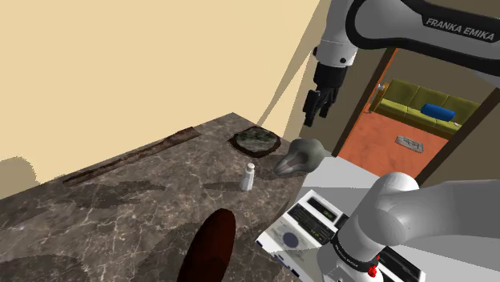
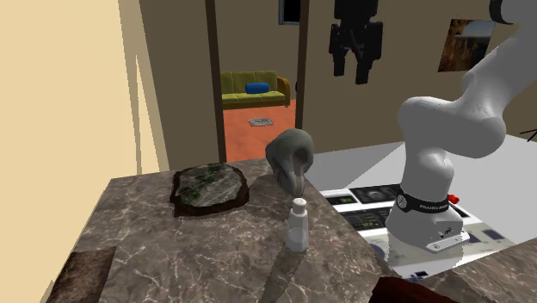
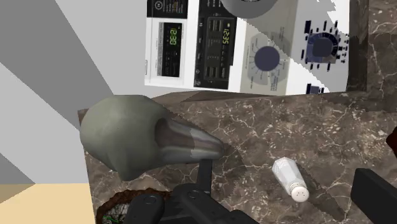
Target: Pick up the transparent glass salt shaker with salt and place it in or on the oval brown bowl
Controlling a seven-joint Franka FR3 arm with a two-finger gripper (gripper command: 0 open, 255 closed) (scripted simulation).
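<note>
My gripper (image 1: pixel 316 114) hangs high over the counter (image 1: pixel 120 208). Its fingers (image 3: pixel 375 194) are spread wide and hold nothing.

Going left to right in the shoulder view:

- A long dark strip (image 1: pixel 132 156) lies along the wall, well away from me.
- The bowl (image 1: pixel 212 248), a dark reddish-brown oval, sits at the counter's near edge, far below me.
- The shaker (image 1: pixel 249 177) is pale and clear with a light cap. It stands upright on the stone, well below me and apart from the bowl. In the wrist view it shows between my fingers, far beneath them and untouched.
- A dark tray (image 1: pixel 255 141) flecked with green lies flat beyond the shaker, also below me.
- A grey shell-like lump (image 1: pixel 300 156) rests at the counter's edge, almost straight under me and near the tray.
- An open doorway past me shows an orange floor and a green sofa (image 1: pixel 421 100) with a blue cushion (image 1: pixel 437 110).
</note>
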